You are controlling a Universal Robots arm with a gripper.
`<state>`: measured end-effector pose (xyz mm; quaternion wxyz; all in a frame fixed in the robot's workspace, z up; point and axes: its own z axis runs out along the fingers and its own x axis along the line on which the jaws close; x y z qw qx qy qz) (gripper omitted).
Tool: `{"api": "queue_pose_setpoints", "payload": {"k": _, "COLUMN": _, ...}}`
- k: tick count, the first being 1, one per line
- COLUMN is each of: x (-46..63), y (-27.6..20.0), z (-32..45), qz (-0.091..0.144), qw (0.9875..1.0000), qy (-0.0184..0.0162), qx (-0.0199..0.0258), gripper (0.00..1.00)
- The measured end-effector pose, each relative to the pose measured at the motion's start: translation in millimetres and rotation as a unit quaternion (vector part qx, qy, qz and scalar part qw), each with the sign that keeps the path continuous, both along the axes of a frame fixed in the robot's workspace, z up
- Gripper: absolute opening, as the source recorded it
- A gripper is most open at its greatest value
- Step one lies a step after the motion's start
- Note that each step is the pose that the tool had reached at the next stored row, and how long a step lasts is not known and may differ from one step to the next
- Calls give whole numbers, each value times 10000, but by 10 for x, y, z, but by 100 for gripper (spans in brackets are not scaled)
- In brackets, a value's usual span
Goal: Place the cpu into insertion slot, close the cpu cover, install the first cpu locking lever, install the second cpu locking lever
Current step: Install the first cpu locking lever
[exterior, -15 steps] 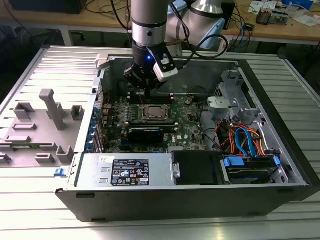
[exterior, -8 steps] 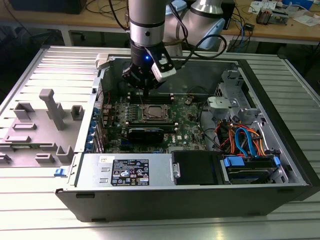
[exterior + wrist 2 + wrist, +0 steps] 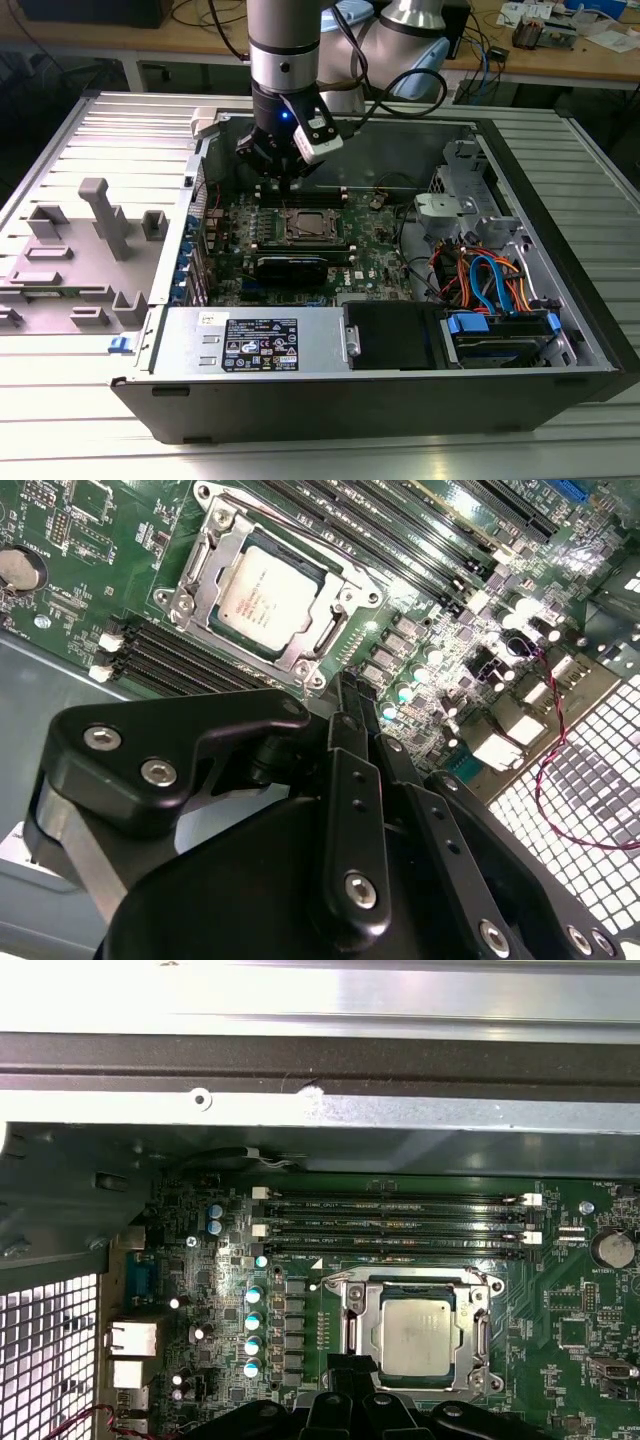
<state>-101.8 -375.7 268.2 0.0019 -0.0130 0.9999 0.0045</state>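
The cpu (image 3: 265, 598) (image 3: 415, 1335) lies flat in the insertion slot (image 3: 305, 226), its silver-grey top showing. The cpu cover (image 3: 335, 575) (image 3: 357, 1312) is down around it as a silvery frame. Thin metal levers run along two sides of the frame (image 3: 195, 568); whether they are latched I cannot tell. My gripper (image 3: 288, 183) (image 3: 348, 690) (image 3: 350, 1364) hangs just above the green board beside the socket, on the side of the long black RAM slots. Its fingers (image 3: 342, 715) are pressed together with nothing between them.
The motherboard sits inside an open computer case (image 3: 560, 250) with raised walls. RAM slots (image 3: 395, 1222) flank the socket. A black card (image 3: 290, 266), a power supply (image 3: 255, 342), coloured cables (image 3: 485, 275) and a grey fixture (image 3: 95, 235) outside the case are nearby.
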Motion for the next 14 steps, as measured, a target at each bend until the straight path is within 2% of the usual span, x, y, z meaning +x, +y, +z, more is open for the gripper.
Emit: {"api": "queue_pose_setpoints", "payload": {"k": 14, "x": -47, "y": 0, "z": 0, "qz": 1, "qw": 10000, "qy": 0, "qx": 0, "gripper": 11}}
